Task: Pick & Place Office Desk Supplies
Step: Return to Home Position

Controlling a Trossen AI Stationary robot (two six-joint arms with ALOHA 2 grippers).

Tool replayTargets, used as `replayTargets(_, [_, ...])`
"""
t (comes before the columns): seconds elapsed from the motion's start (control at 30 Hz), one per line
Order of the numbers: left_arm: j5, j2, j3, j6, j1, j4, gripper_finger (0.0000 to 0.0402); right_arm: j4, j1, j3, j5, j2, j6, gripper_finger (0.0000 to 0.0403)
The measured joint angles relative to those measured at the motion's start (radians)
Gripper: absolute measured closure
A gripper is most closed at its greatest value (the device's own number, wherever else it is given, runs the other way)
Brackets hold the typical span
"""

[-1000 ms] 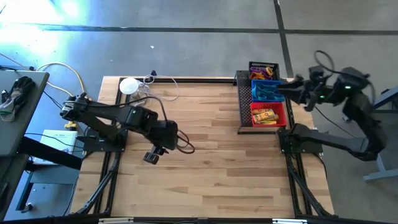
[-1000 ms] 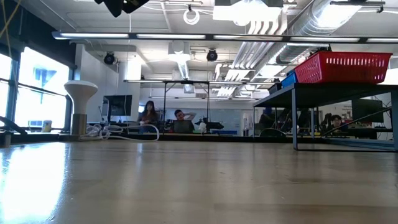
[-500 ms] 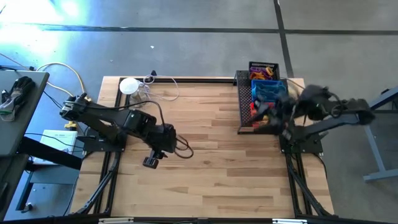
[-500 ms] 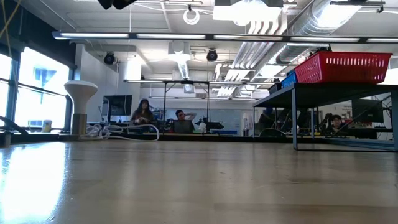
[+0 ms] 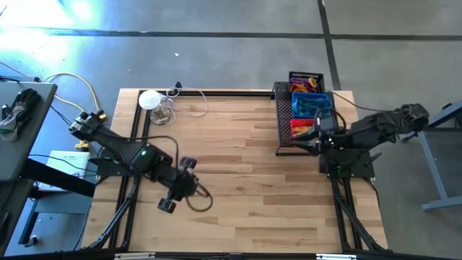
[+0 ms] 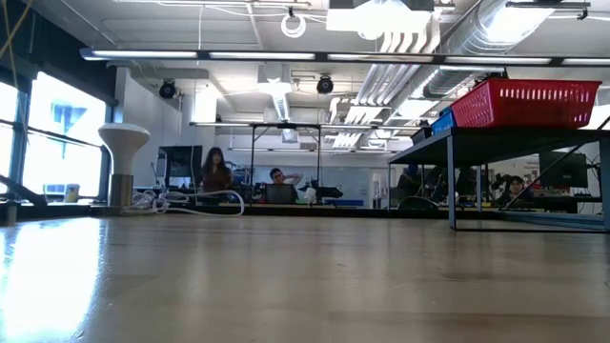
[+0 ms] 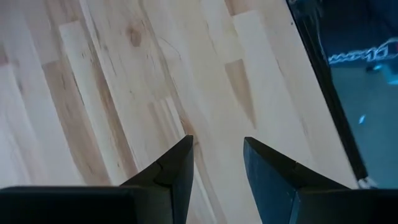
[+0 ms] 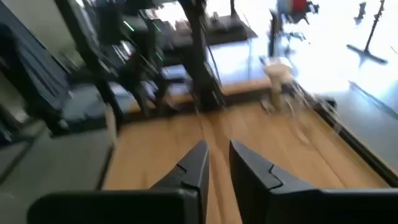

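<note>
From above: the black mesh tray [image 5: 283, 119] sits at the table's far right edge and serves as the landmark. On it stand three small baskets in a row: the black basket [image 5: 306, 78] farthest back with orange and purple pieces, the blue basket [image 5: 312, 105] in the middle, the red basket [image 5: 301, 128] nearest, partly covered by the right arm. The right gripper [image 5: 315, 135] hangs over the red basket's front corner; no item shows between its fingers here. The left gripper [image 5: 167, 205] hovers over bare wood, well apart from the tray, toward the table's near left.

From table height: the red basket [image 6: 525, 103] stands raised on the tray, the blue one [image 6: 441, 122] just behind it. The wood in front lies bare.

Left wrist: the left gripper [image 7: 217, 163] is parted with nothing between, bare planks below, the table's black edge [image 7: 328, 93] near.

Right wrist: the right gripper [image 8: 218, 163] has its fingers drawn nearly together, nothing visibly held.

Judgement: no loose supplies show on the wood, so sorting appears largely finished. Open room is wide across the table; the tray's rim crowds the right arm.
</note>
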State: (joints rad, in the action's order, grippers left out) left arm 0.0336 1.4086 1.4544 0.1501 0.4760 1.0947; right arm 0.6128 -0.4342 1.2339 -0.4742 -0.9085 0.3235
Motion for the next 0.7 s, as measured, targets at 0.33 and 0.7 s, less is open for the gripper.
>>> replayTargets(0.33, [0.221, -0.024, 0.0, -0.122, 0.114, 0.042, 0.0298, 0.178, -0.158, -0.041, -0.027, 0.119, 0.027, 0.0399])
replayTargets(0.7, [0.148, -0.168, -0.06, -0.134, -0.096, 0.006, 0.0355, -0.038, -0.22, -0.412, 0.004, 0.405, -0.062, 0.0399])
